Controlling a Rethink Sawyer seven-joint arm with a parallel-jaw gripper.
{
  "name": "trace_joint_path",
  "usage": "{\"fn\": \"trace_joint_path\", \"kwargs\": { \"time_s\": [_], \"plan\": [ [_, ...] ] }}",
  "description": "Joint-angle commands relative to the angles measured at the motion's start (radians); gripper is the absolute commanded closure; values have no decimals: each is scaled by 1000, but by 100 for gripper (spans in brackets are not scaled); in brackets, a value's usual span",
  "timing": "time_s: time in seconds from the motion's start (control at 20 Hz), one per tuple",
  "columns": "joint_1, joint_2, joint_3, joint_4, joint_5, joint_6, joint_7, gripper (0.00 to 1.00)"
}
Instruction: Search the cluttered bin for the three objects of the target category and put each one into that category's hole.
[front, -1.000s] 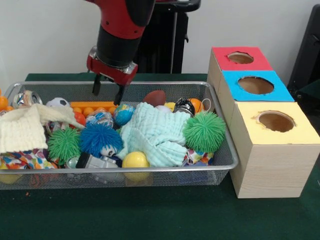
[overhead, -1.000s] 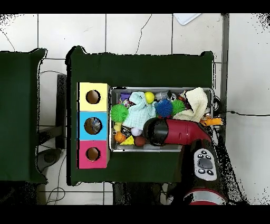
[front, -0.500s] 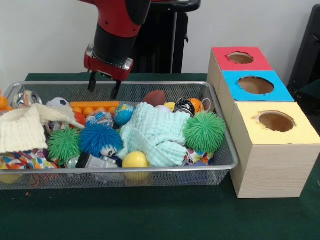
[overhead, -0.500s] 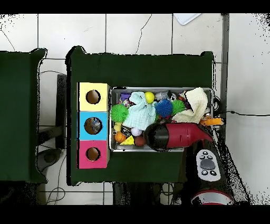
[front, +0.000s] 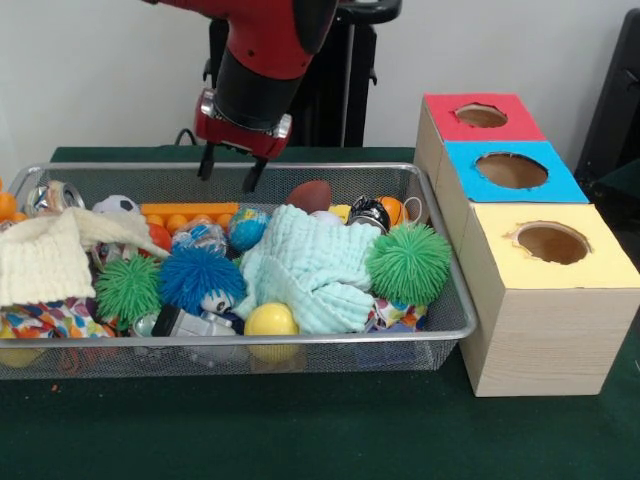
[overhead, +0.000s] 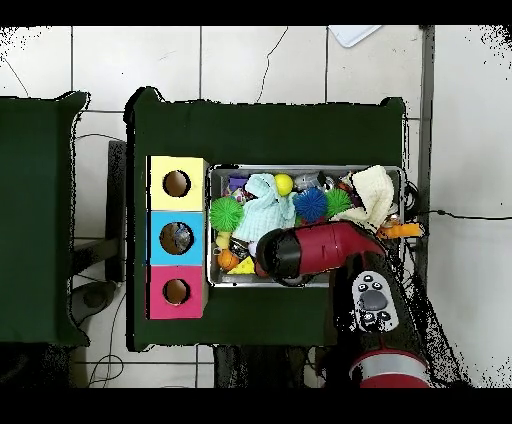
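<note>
Green cloth covers the table (front: 300, 440), with a pale wall behind it. On the cloth sits the wire basket (front: 440, 335), packed with toys and rags. Above its far rim hangs the gripper (front: 229, 172), its two dark fingers spread apart with nothing between them, clear of the clutter.

Directly under the gripper in the front view lie an orange tray of small orange balls (front: 187, 214) and a globe-patterned ball (front: 247, 228). Below and just to the picture's right of it is a brown football (front: 310, 195). Further toward the camera a pale mint cloth (front: 312, 265) is heaped in the middle of the basket, with a green spiky ball (front: 408, 263) against its right side and a yellow ball (front: 271, 320) at the near rim. Down and to the left of the gripper sit a blue spiky ball (front: 201, 276), a smaller green spiky ball (front: 128, 288) and a cream knitted cloth (front: 45, 258).

Well off to the gripper's right in the front view, just beside the basket, stand three boxes in a row, each with a round hole on top: red box (front: 480, 115) farthest, blue box (front: 510, 170) between, yellow box (front: 550, 245) nearest.
</note>
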Motion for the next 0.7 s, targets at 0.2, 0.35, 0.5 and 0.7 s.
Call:
{"fn": "trace_joint_path", "kwargs": {
  "time_s": [0.2, 0.35, 0.5, 0.7],
  "plan": [
    [-49, -18, 129, -25, -150, 14, -327, 0],
    [-67, 20, 123, -48, -207, -26, -300, 0],
    [-92, 18, 135, -54, -235, -23, -310, 0],
    [-131, -3, 164, -56, -252, 8, -343, 0]
  ]
}}
